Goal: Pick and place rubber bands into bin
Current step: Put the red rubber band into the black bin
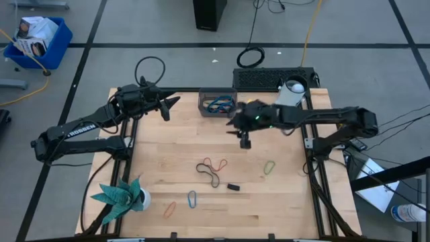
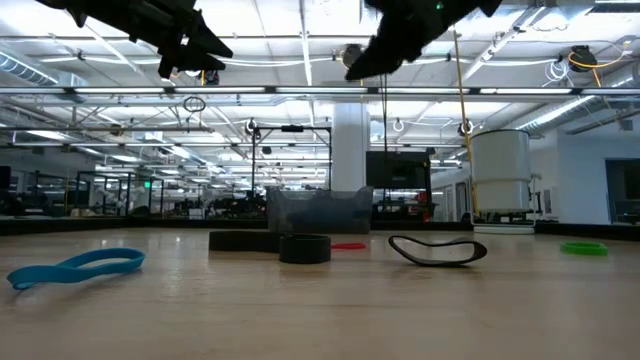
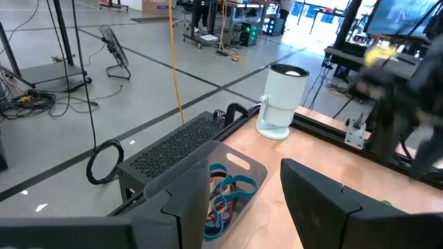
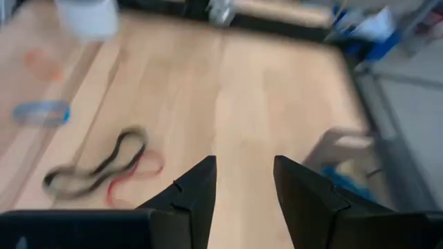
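right gripper (image 1: pixel 244 139): hangs above the table just in front of the bin's right end, fingers (image 4: pixel 194 190) spread with bare wood showing between them, nothing held.
left gripper (image 1: pixel 168 107): raised over the table's far left part, just left of the bin; fingers (image 3: pixel 181 200) apart and empty.
bin (image 1: pixel 201 97): at the middle of the far edge, long axis along that edge; blue and red bands (image 1: pixel 220 105) lie heaped inside.
black band (image 1: pixel 209 172): mid-table, a long flattened loop running from near the table's middle toward the front right, touching the red band (image 1: pixel 218 163), whose loop lies across it.
green band (image 1: pixel 269 167): right of that pair, well apart, slanting toward the far right.
blue band (image 1: pixel 192 198): near the front edge, long axis pointing front to back.
orange band (image 1: pixel 169 210): just left of it, slanted.
open room: bare wood between the bin and the black and red pair, and around each loose band.
second black band (image 1: pixel 233 187): small, just right of the first black band's front end.
paper plant (image 1: pixel 121 195): teal, at the front left corner, near the orange band.
white cylinder (image 1: pixel 290 92): at the far right corner, beside the bin's end of the table.
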Robot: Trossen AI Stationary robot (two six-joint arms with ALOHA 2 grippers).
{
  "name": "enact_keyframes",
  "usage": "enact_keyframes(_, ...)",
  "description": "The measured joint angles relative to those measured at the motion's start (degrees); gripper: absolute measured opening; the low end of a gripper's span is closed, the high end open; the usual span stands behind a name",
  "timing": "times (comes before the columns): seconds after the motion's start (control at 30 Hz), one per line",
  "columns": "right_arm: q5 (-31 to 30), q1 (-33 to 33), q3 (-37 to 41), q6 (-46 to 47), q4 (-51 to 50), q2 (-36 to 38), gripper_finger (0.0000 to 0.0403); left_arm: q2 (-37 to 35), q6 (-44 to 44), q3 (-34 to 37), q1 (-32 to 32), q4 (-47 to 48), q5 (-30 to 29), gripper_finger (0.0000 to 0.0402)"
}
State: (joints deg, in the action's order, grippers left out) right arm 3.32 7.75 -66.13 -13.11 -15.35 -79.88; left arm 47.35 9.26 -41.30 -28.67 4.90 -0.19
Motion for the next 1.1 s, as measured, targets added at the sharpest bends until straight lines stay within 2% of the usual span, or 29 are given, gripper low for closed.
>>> enact_keyframes(0.17, 0.23, -2.26, 0.02, -0.31, 0.32, -6.85, 0.0135, 0.0, 0.02, 0.0, -0.02, 0.01, 0.13, 0.0184)
enact_keyframes(0.37, 5.98, -4.55, 0.02, -5.78, -0.43, -15.11, 0.0134, 0.0, 0.1, 0.0, -0.01, 0.08, 0.15, 0.0184)
enact_keyframes(0.63, 5.97, -6.72, 0.02, -6.36, 1.28, -24.33, 0.0134, 0.0, 0.13, 0.0, 0.0, 0.14, 0.15, 0.0184)
enact_keyframes(1.1, 5.82, -8.25, 0.02, -6.2, 5.71, -30.45, 0.0133, 0.0, 0.13, -0.01, -0.02, 3.96, 0.13, 0.0184)
